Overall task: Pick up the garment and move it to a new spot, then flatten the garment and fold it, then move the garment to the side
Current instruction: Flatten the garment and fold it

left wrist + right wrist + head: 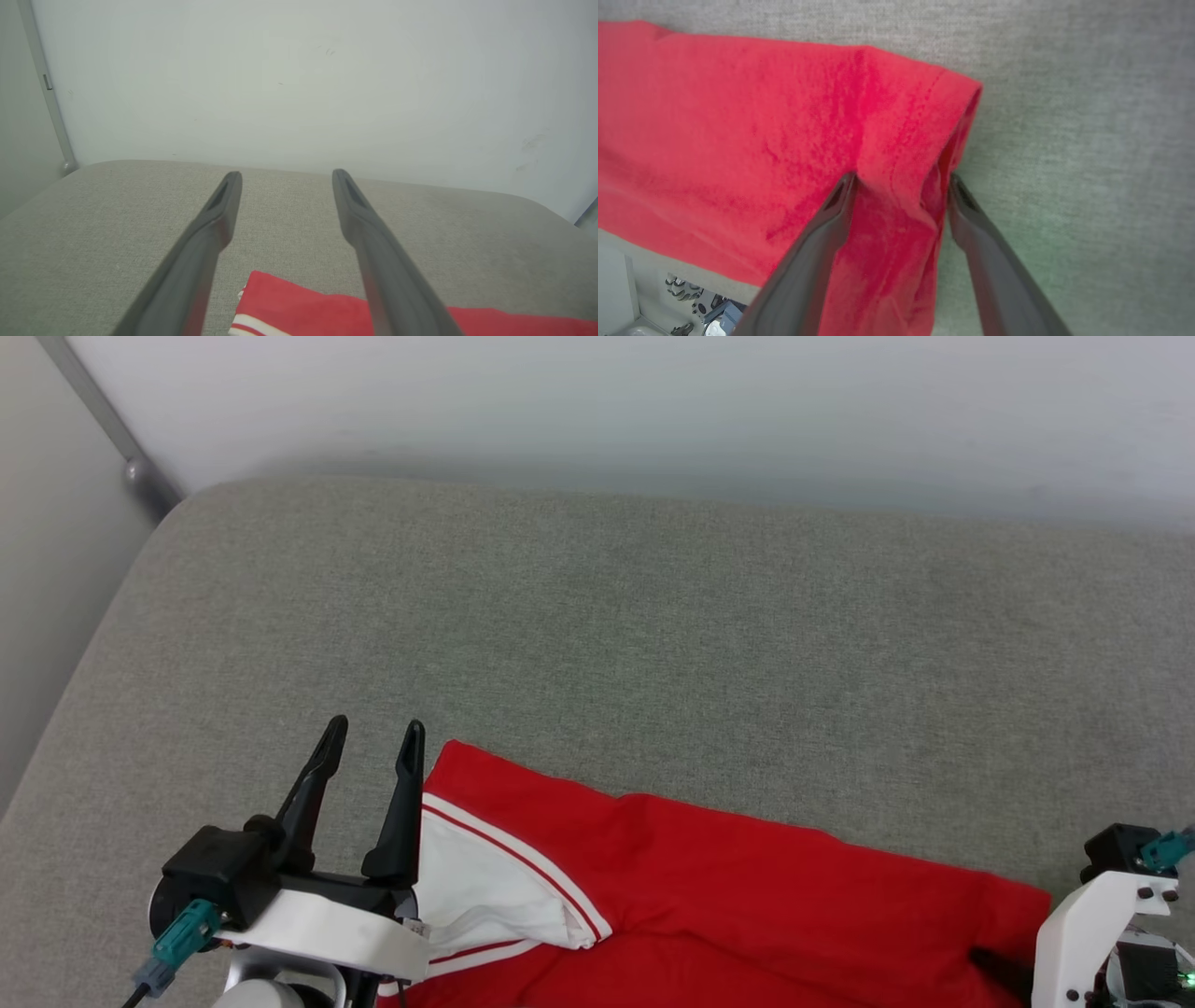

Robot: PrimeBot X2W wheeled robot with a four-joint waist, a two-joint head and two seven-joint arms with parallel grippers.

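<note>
The garment [747, 896], red with a white sleeve and red-and-white striped trim, lies folded along the near edge of the grey cushioned surface [597, 644]. My left gripper [373, 735] stands open just left of the garment's far left corner, fingers pointing away from me, nothing between them. In the left wrist view that gripper [287, 176] hovers above the garment's corner [299, 303]. In the right wrist view my right gripper [902, 179] is open, its fingers astride a raised fold at the garment's [738, 116] right end. My right arm's white wrist [1088, 924] shows at the lower right.
A pale wall [653, 411] runs behind the cushion, with a grey pole [140, 476] at its far left corner. The cushion's left edge rounds off beside a gap. Floor and some equipment [691, 308] show past the near edge in the right wrist view.
</note>
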